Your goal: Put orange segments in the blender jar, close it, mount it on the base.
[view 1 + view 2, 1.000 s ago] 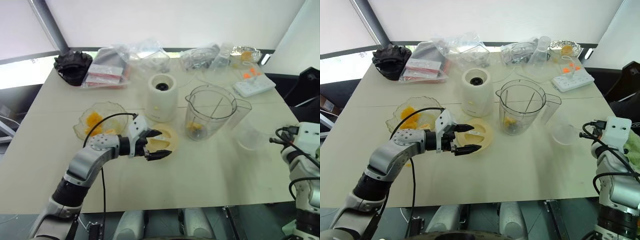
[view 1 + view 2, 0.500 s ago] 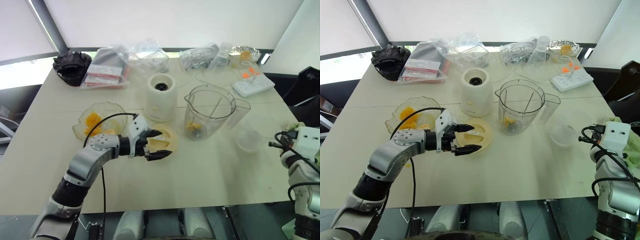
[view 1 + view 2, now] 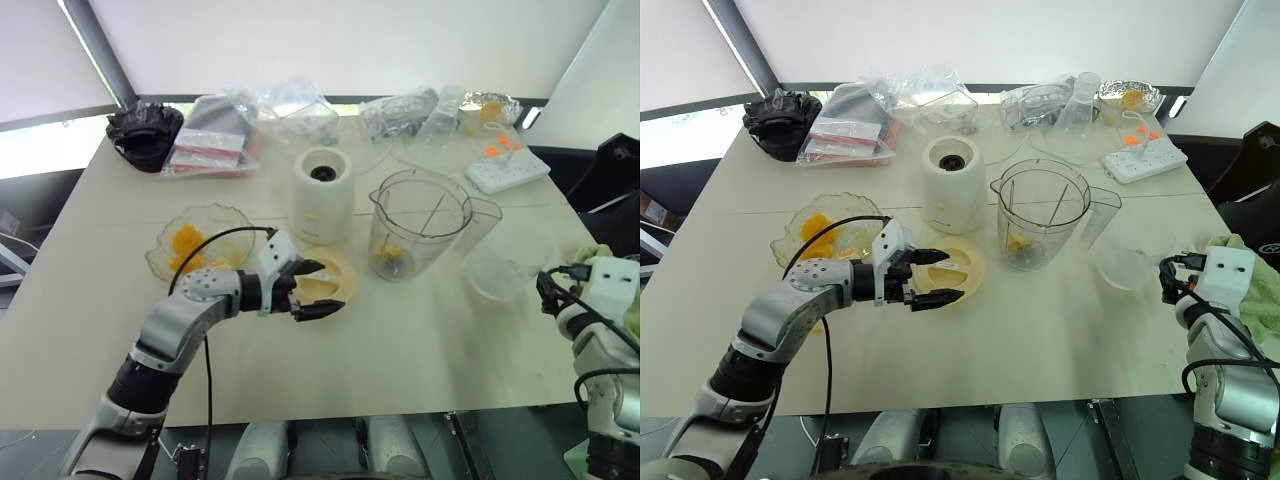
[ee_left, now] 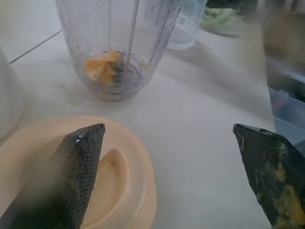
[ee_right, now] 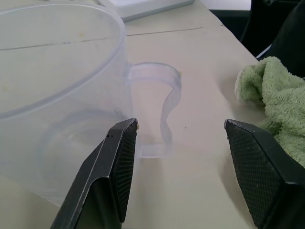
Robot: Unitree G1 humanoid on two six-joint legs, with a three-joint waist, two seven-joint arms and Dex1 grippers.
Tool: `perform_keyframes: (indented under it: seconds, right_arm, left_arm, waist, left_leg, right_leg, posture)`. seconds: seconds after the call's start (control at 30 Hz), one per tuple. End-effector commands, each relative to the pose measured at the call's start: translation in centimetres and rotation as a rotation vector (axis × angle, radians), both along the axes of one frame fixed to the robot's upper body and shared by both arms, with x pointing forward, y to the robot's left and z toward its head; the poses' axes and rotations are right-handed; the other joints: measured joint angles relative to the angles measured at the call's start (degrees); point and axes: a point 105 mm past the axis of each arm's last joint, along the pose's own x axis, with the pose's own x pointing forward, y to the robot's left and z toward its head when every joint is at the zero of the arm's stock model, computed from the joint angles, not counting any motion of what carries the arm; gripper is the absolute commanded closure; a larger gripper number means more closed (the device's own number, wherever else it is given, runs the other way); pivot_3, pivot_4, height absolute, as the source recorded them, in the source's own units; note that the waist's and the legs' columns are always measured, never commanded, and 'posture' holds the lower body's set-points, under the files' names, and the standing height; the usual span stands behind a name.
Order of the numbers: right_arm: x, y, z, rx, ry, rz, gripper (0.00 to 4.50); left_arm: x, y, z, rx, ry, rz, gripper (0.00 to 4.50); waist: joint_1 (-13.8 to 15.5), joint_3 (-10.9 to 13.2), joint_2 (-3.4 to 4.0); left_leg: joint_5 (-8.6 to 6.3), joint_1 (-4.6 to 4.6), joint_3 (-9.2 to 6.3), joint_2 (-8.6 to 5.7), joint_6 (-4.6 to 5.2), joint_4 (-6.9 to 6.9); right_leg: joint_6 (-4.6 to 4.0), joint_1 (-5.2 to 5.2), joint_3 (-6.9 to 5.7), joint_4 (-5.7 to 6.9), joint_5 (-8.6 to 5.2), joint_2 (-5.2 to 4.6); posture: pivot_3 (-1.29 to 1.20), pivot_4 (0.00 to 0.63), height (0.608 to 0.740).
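The left gripper (image 3: 930, 277) stands with its two black fingers spread wide, holding nothing, one finger over the cream lid (image 3: 958, 268) and the other over bare table (image 3: 1040, 350). In the left wrist view one finger pad carries orange pulp. The lid lies flat just in front of the white base (image 3: 949, 186), which stands upright with its dark socket uncovered.

The blender jar (image 3: 1040, 215) stands upright beside the base, to its right, unlidded and not mounted. A few orange segments (image 4: 104, 67) sit at its bottom around the blade. More segments lie in the glass bowl (image 3: 820, 232) near the left forearm.

The right gripper (image 5: 176, 157) is at the table's right edge, jaws apart and empty, with the handle of a small clear cup (image 5: 57, 95) between its fingers; the fingers do not press on it. A green cloth (image 5: 276, 95) lies just beside.

Risks, as judged:
- Lid slipping from the smeared left gripper during pickup.
- Lid sliding on the table if only one finger bears on it.
- Jar tipping if the lid is pressed on off-centre.
- Right gripper knocking the light cup off the table edge when it moves.
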Motion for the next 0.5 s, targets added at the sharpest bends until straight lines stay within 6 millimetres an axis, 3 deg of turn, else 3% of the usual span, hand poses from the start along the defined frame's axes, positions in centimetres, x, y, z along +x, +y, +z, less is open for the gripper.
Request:
perform_keyframes:
  seconds: [0.03, 0.23, 0.5]
  right_arm:
    - [0.1, -1.6, 1.0, -0.038, -0.036, -0.036, 1.52]
    - [0.6, -3.4, 0.5, -0.042, -0.030, -0.068, 1.52]
    - [1.3, -3.5, 0.5, -0.034, -0.052, -0.046, 1.52]
  left_arm:
    - [0.0, -0.4, 0.9, -0.005, -0.049, -0.022, 0.00]
    - [0.1, -0.3, 1.0, 0.002, -0.057, -0.021, 0.00]
    - [0.0, 0.0, 1.1, 0.010, -0.062, -0.021, 0.00]
  waist:
    - [0.03, 0.00, 0.00]
    - [0.01, 0.00, 0.00]
    - [0.00, 0.00, 0.00]
  left_leg:
    - [0.00, 0.00, 0.01, 0.00, 0.00, 0.00]
    - [0.00, 0.00, 0.02, 0.00, 0.00, -0.01]
    - [0.00, 0.00, 0.02, 0.00, 0.00, -0.01]
  right_leg:
    - [0.00, 0.00, 0.00, 0.00, 0.00, 0.00]
    - [0.00, 0.00, 0.00, 0.00, 0.00, 0.00]
    - [0.01, 0.00, 0.00, -0.01, 0.00, 0.00]
  posture:
    - [0.00, 0.150, 0.740]
    - [0.00, 0.150, 0.740]
    - [0.00, 0.150, 0.740]
